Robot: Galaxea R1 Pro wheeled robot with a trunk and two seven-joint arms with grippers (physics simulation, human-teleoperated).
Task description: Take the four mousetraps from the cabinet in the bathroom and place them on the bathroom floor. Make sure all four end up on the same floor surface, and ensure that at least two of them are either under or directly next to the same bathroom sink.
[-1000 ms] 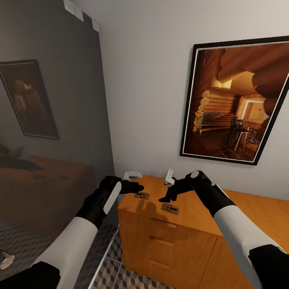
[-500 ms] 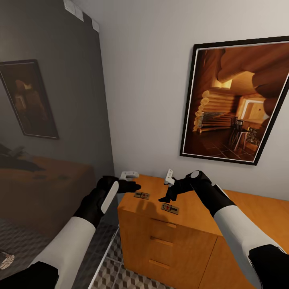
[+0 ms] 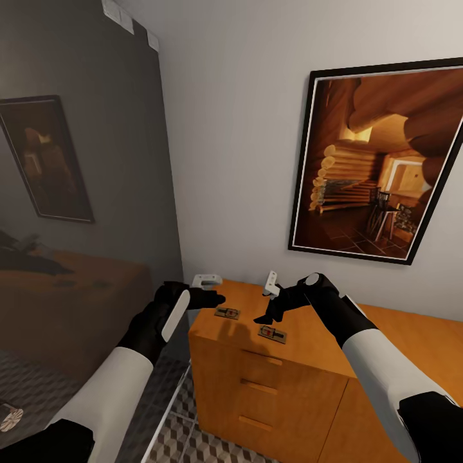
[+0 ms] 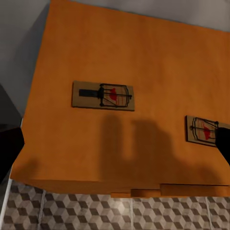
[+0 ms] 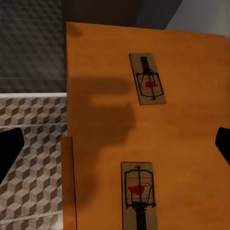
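The orange-brown cabinet (image 3: 308,360) stands against the white wall. Two mousetraps lie on its flat top, one near the left end (image 3: 226,313) and one nearer the front edge (image 3: 272,334). My left gripper (image 3: 215,299) hovers open just left of the first trap, over the cabinet's left end. My right gripper (image 3: 266,316) points down, open, above and between the two traps. In the left wrist view the traps (image 4: 102,96) (image 4: 203,130) lie below the open gripper (image 4: 117,148). The right wrist view shows both traps (image 5: 148,85) (image 5: 139,192) on the cabinet top, and the cube-patterned bathroom floor (image 5: 28,143) beside the cabinet.
A dark tinted glass partition (image 3: 83,193) stands close on the left of the cabinet, its lower edge (image 3: 168,411) running past my left arm. A large framed picture (image 3: 379,161) hangs above the cabinet. Drawer fronts with slim handles (image 3: 257,386) face me. Cube-patterned floor (image 3: 186,440) lies below.
My left gripper has drawn back slightly to the left, away from the near-left trap. The right arm and both traps have not moved.
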